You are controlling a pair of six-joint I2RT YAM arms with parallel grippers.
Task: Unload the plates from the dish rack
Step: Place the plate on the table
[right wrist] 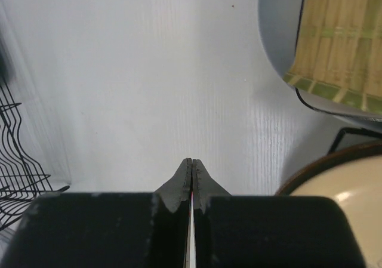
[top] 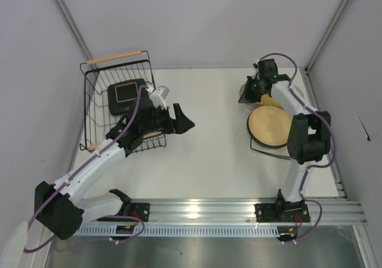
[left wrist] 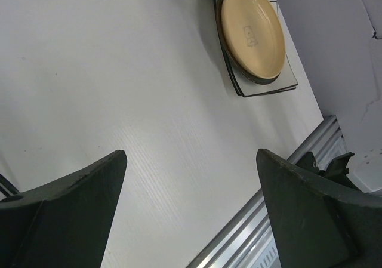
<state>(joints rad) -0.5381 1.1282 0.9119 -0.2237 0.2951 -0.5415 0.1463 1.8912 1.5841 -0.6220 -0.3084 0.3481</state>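
Plates are in two places: one dark square plate (top: 126,94) with a teal face sits inside the dish rack (top: 95,110) at the far left of the table (top: 209,160), while the others are stacked well apart at the far right, a tan round plate (top: 270,126) on top of pale, black-rimmed square ones and a mustard ribbed plate (right wrist: 340,35) resting on a pale plate just beyond it. The square plate looks like glazed ceramic, so it is probably stiff, fairly heavy for its size, slick, and liable to chip against the wire. The raised rim on the side nearest the arm seems the best place to pinch it, since the deep grid walls and the wooden handle (top: 113,57) crowd the other sides. How it rests, flat or leaning, cannot be told from above. The left gripper (left wrist: 191,160) hangs just outside the rack's right wall, its fingers (left wrist: 71,202) spread wide with only bare table between them, facing the stacks rather than the rack. The right gripper (right wrist: 190,166) hovers low beside the ribbed plate with its jaws pressed together, holding nothing.
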